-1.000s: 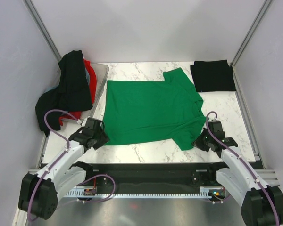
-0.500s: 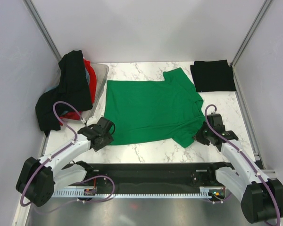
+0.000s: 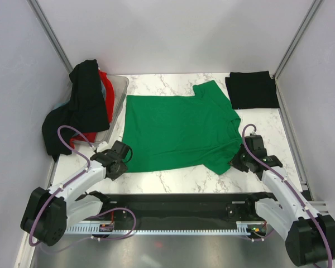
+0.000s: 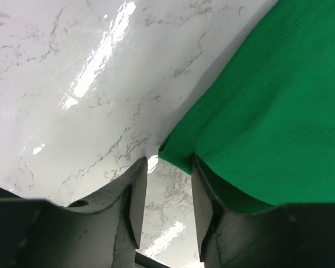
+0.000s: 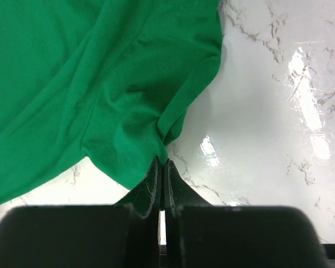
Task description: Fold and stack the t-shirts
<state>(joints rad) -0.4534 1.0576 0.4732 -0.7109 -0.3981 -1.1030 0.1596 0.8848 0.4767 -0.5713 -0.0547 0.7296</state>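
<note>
Hold the sleeve edge of the green shirt (image 3: 178, 131) tight in the closed right gripper (image 5: 161, 166). Push the open left gripper (image 4: 167, 167) forward over the hem corner, seemingly just ahead of its right finger, then close.

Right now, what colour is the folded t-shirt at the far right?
The folded t-shirt is black; top external view shows it best.

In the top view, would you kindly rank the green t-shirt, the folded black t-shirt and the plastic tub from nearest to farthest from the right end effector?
1. green t-shirt, in the middle; its near sleeve is pinched in the right end effector.
2. folded black t-shirt, far right corner.
3. plastic tub, far left side.
</note>
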